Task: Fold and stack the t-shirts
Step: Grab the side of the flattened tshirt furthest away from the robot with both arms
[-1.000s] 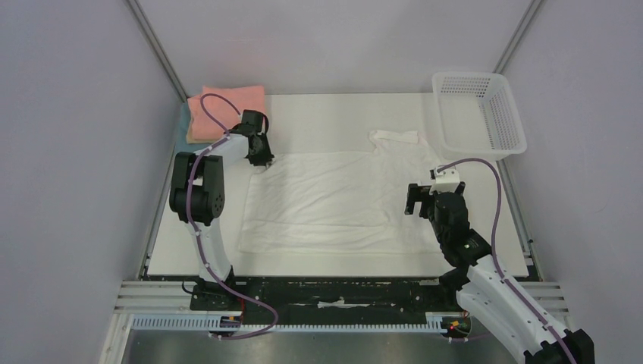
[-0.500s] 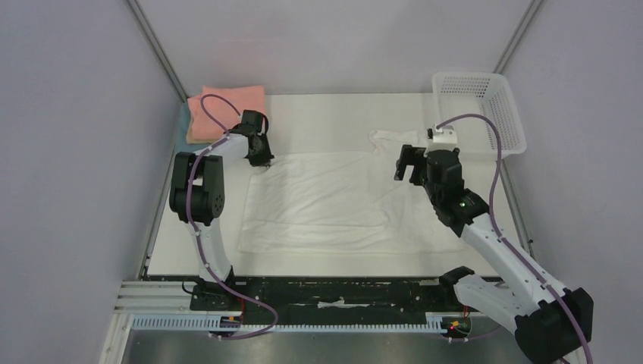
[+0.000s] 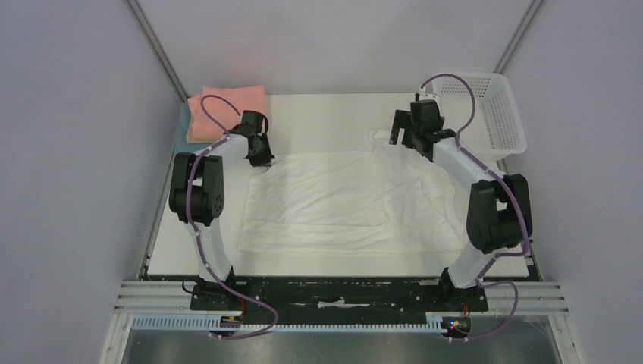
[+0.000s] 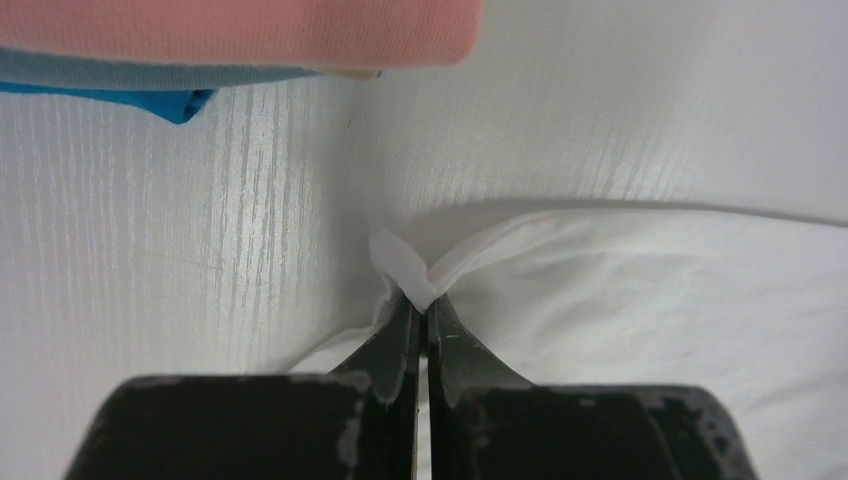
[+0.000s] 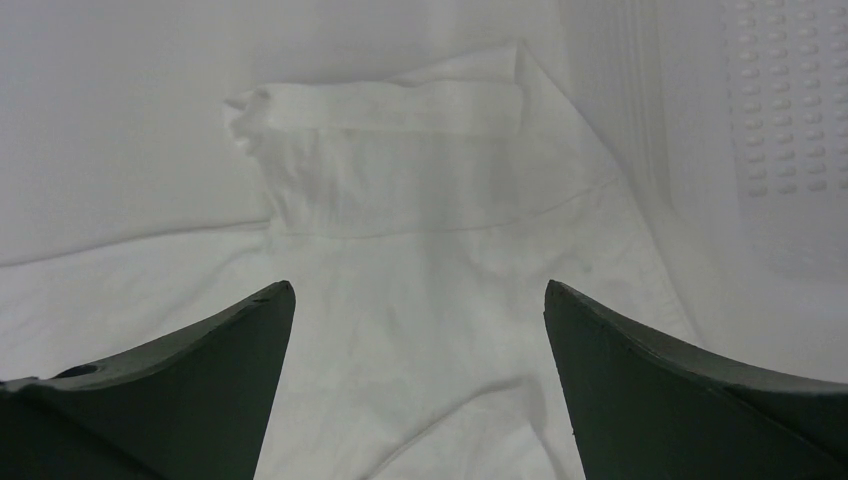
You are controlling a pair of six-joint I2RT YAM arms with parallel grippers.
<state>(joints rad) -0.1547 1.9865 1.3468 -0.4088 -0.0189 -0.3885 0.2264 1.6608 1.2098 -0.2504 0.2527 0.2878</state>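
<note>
White basket [image 3: 504, 114] upper right, beside my right gripper [image 5: 417, 290], spread over the shirt [image 3: 341, 201]. Left gripper [image 4: 424, 310] pinches its corner near pink stack [image 3: 227, 102].

Overhead from behind the near edge, covering the whole surface [image 3: 326, 114]. Close wrist views, far-left and far-right corners, sharing the white shirt [image 3: 334, 197] with it.

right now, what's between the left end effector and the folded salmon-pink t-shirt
Only bare white tabletop, in the left wrist view: the left end effector, shut on a corner of the large white t-shirt, sits apart from the folded salmon-pink t-shirt.
</note>
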